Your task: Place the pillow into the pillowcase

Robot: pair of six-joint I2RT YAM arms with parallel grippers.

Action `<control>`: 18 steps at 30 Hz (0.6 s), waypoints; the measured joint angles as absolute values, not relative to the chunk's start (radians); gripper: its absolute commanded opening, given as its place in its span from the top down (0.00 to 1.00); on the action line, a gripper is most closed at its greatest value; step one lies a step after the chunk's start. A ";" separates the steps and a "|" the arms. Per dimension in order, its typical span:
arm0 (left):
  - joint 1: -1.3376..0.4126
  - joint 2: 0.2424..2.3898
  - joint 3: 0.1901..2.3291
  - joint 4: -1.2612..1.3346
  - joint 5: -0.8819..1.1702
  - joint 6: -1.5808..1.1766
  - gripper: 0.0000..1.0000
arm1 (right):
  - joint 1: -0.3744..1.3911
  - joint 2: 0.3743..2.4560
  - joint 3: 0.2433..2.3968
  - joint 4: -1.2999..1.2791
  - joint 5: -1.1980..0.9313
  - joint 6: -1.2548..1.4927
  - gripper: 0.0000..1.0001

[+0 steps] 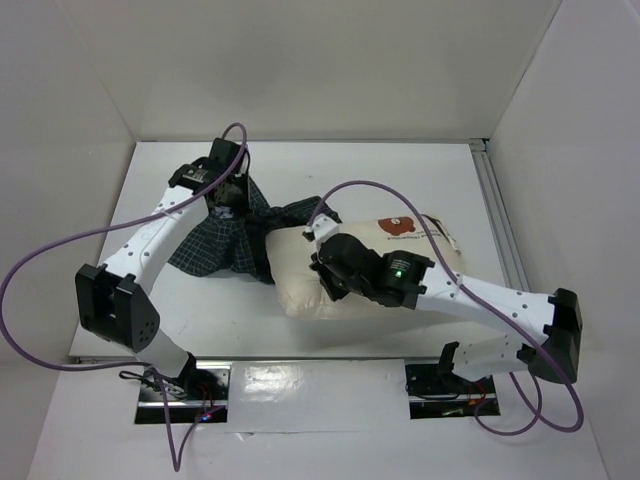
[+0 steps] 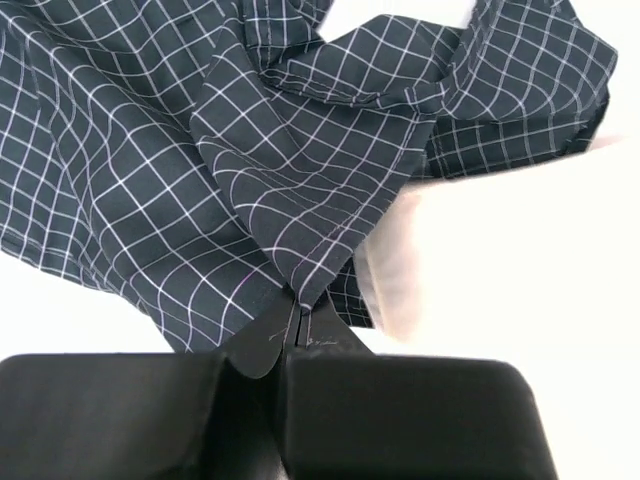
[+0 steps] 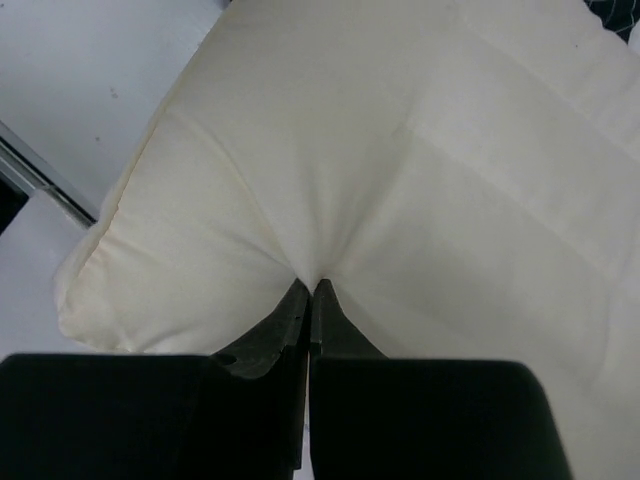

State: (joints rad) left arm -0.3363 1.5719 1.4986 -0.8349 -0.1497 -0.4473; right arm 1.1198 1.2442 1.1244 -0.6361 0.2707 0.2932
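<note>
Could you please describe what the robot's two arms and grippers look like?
Both the left arm and right arm have white links with boxy black joints. A purple cable loops along each. The left gripper and right gripper are plain black; a green light glows on the right wrist.

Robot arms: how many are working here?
2. The left arm reaches far left, the left gripper pinching the pillowcase; the right arm comes from the right, the right gripper pinching the pillow.

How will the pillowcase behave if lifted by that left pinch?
Probably floppy: the pillowcase bunches in folds at the left gripper, which is shut on a pinch of it. Likely thin and light, so it should drape, not hold an opening. Where it overlaps the pillow it may drag.
</note>
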 measured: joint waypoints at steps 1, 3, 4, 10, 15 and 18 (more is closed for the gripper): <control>-0.336 1.567 1.496 -0.833 -0.146 -0.447 1.00 | 1.121 1.268 1.134 -0.630 0.273 0.282 1.00; -0.336 1.554 1.480 -0.826 -0.136 -0.444 1.00 | 1.122 1.320 1.160 -0.620 0.279 0.257 1.00; -0.336 1.548 1.470 -0.827 -0.130 -0.442 1.00 | 1.122 1.345 1.174 -0.613 0.285 0.244 1.00; -0.337 1.513 1.401 -0.831 -0.099 -0.419 1.00 | 1.121 1.505 1.322 -0.582 0.366 0.143 1.00; -0.337 1.494 1.374 -0.834 -0.073 -0.398 1.00 | 1.121 1.555 1.417 -0.531 0.406 0.069 1.00; -0.337 1.494 1.374 -0.836 -0.060 -0.389 1.00 | 1.119 1.576 1.423 -0.467 0.406 0.025 1.00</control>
State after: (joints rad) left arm -0.3374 1.4940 1.3743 -0.8360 -0.0605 -0.3889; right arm 1.1187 1.5761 1.4235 -0.4675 0.4057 0.0254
